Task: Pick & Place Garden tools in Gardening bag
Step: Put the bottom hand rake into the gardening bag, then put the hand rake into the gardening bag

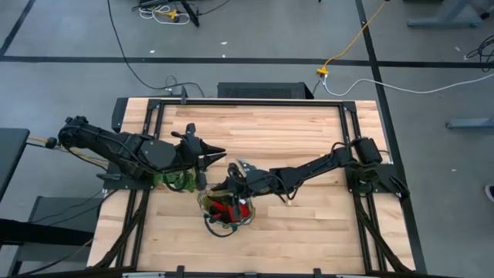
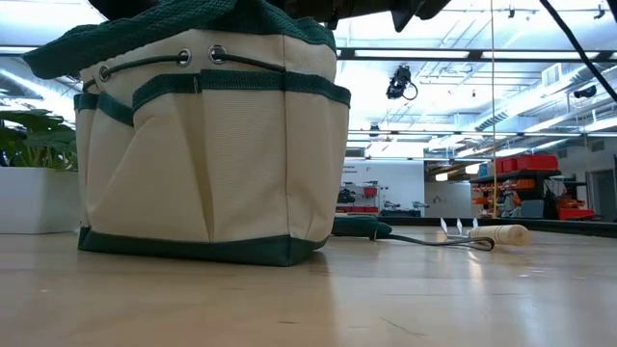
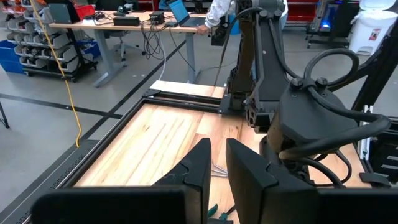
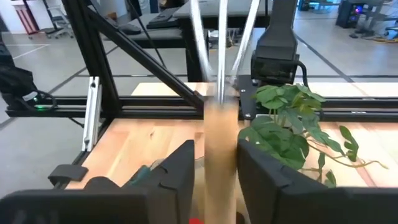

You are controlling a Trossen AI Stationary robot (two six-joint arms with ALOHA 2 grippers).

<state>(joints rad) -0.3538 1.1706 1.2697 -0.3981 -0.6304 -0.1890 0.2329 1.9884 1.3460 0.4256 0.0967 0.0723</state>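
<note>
The gardening bag (image 2: 207, 145) stands on the wooden table (image 1: 309, 232) toward its front middle — beige canvas with dark green trim, outer pockets and metal eyelets. No brand, label or lettering can be read on it or on any tool. From above, its open mouth (image 1: 224, 208) shows red inside, apparently the gloves (image 1: 229, 210), with a green loop handle lying toward the table's front edge.

The right gripper (image 4: 214, 165) hangs over the bag's mouth. Between its two dark fingers (image 4: 264, 168) stands a wooden-handled hand rake (image 4: 219, 118), handle down and metal tines up. The handle is blurred; the fingers stand on either side of it, opening to let it go.

The left gripper (image 3: 214, 165) hovers behind the bag, near the leafy plant sprig (image 1: 174, 179). Its fingers are nearly together with only a thin slit between them, and nothing is seen held there.

In the low view a second wooden-handled rake (image 2: 477, 234) lies flat on the table behind the bag, to its right — tines toward the bag, well apart from both grippers.
</note>
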